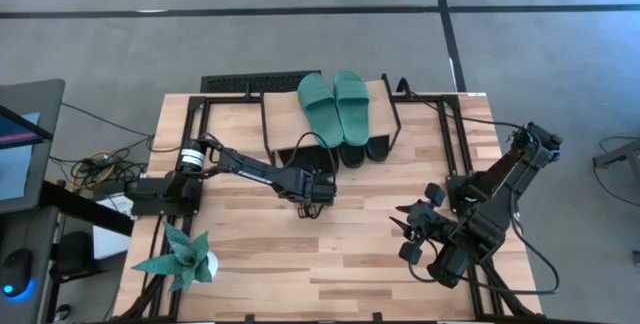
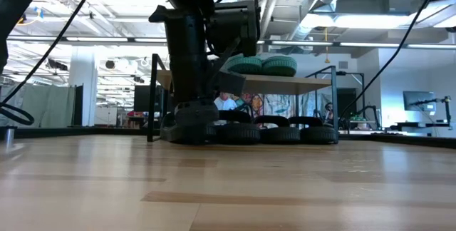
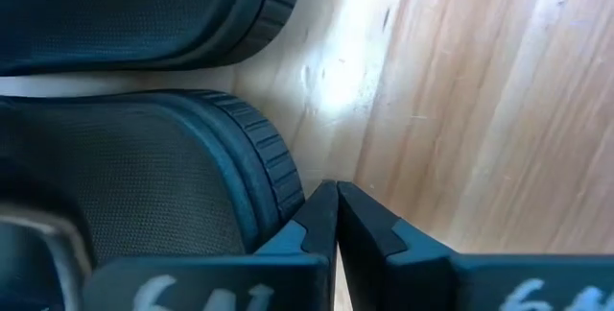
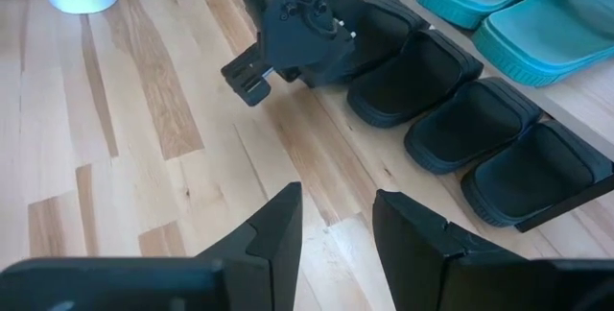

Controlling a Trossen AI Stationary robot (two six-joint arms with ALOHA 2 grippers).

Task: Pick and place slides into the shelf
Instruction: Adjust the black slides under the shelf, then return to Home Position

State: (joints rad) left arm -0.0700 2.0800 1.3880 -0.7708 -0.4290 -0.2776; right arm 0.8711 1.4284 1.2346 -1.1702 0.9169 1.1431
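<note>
The shelf (image 1: 285, 114) stands at the table's far edge with two teal slides (image 1: 335, 104) on its slanted plank. Several black slides (image 4: 470, 124) lie in a row on the table under it. My left gripper (image 3: 336, 203) is shut and points steeply down at the table. It stands just in front of the rounded end of a black slide (image 3: 144, 177), the leftmost of the row in the right wrist view. A second black slide (image 3: 125, 13) lies beside that one. My right gripper (image 4: 336, 225) hangs open and empty over the table's right half, well clear of the slides. My left gripper has its shut fingertips down at the tabletop, slanting from above. The outer side of one finger (image 3: 312, 217) lies against the ridged sole edge (image 3: 278, 172) at the black slide's rounded near end. The slide lies flat on the table, its far part under the shelf.
A teal paper plant in a white pot (image 1: 185, 259) stands at the table's near left corner. The shelf's thin black legs (image 1: 392, 114) flank the row of slides. Bare wooden tabletop (image 1: 350, 254) lies between the two arms.
</note>
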